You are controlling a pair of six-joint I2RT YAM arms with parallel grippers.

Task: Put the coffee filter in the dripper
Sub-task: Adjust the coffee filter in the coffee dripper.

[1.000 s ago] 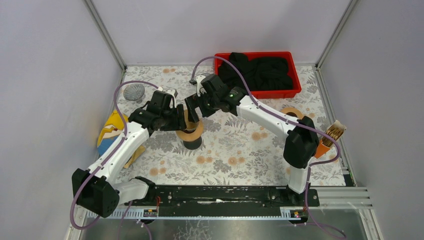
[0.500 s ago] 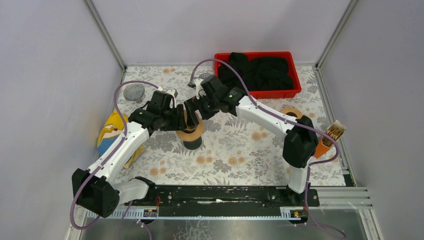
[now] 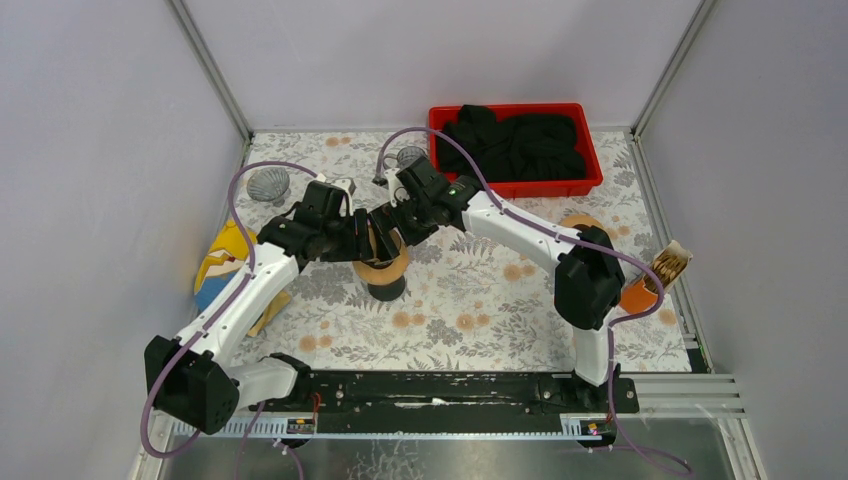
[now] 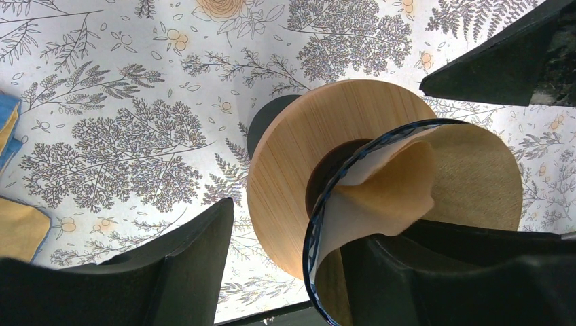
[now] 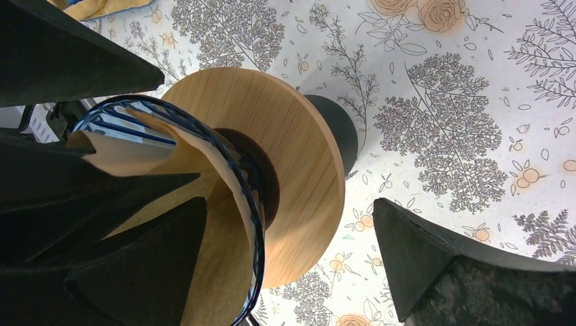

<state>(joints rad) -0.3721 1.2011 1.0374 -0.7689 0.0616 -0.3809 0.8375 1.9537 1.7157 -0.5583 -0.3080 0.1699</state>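
left gripper point(image 4: 286, 227) part open, empty | right gripper point(image 5: 289, 205) wide, empty | filter point(image 4: 394, 183) curled in dripper point(image 4: 292, 149): 2 wrist views only

Floral counter point(image 3: 470, 310). Red bin point(image 3: 590, 182) at back right, full of black cloth point(image 3: 520, 145). Grey ridged shell point(image 3: 268, 183) back left. Blue-yellow cloth point(image 3: 218, 262) at left edge. Orange cup point(image 3: 638, 296) with wooden sticks point(image 3: 670, 264) at right edge.

Dripper point(image 3: 381, 266) stands on table point(image 3: 470, 305), left of centre. Coffee filter point(image 4: 390, 187) sits partly inside its wire cone. Left gripper point(image 3: 364, 241) is at its left, right gripper point(image 3: 393, 229) at its rear right. Bin point(image 3: 590, 182) is back right, cloth point(image 3: 520, 140) in it. Shell point(image 3: 268, 183) is back left, tape ring point(image 3: 581, 222) right, cup point(image 3: 652, 285) at right edge.
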